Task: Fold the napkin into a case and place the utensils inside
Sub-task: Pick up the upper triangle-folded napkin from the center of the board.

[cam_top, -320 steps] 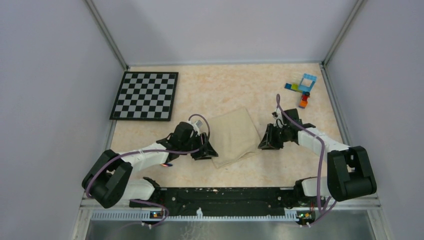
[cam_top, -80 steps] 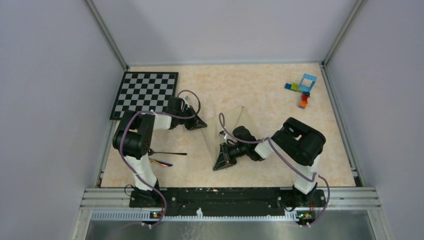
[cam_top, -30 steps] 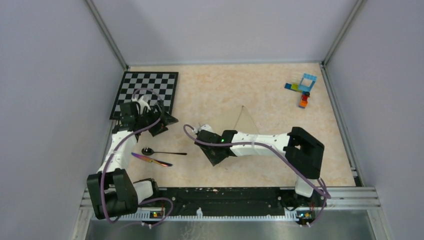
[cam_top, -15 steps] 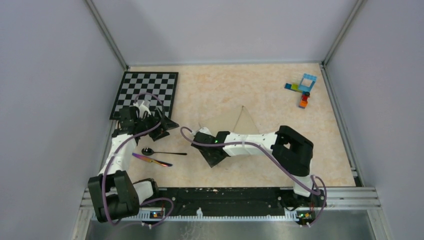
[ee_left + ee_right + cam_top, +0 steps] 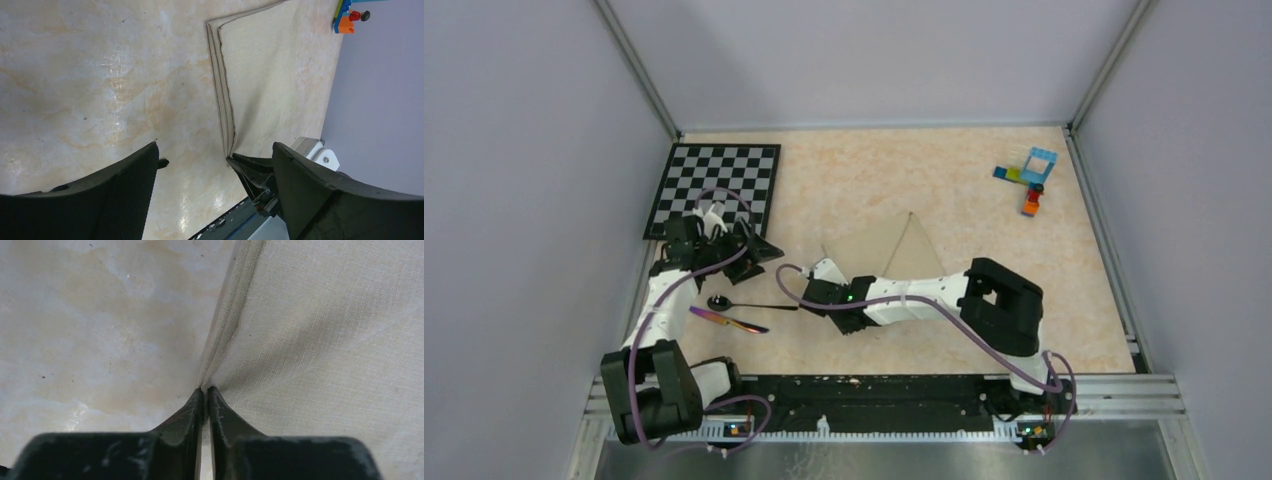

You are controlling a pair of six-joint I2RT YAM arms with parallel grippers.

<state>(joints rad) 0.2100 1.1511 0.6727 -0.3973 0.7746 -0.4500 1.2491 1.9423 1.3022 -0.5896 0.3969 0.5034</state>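
Note:
The cream napkin [image 5: 894, 250] lies folded in layers as a broad four-sided piece mid-table; no narrow case is in view. My right gripper [image 5: 846, 322] is at its near corner. In the right wrist view the right gripper [image 5: 205, 390] is shut on the stitched edge of the napkin [image 5: 325, 340]. My left gripper [image 5: 762, 258] hovers open left of the cloth, just beyond the utensils. They are a black spoon [image 5: 720, 302] and a rainbow-tinted piece [image 5: 724, 320], both on the table. The left wrist view shows the left gripper [image 5: 215, 146] empty, the napkin [image 5: 275, 75] and the right gripper [image 5: 252, 172].
A black-and-white chequered board [image 5: 714, 190] lies at the back left, close behind the left gripper. Small coloured toy bricks [image 5: 1029, 180] sit at the back right, and the toy bricks [image 5: 345, 20] also show in the left wrist view. Grey walls enclose the table on three sides.
My right gripper has shut on the napkin's near edge, and that arm has shifted left and towards me. The left gripper has moved left and up and opened wider.

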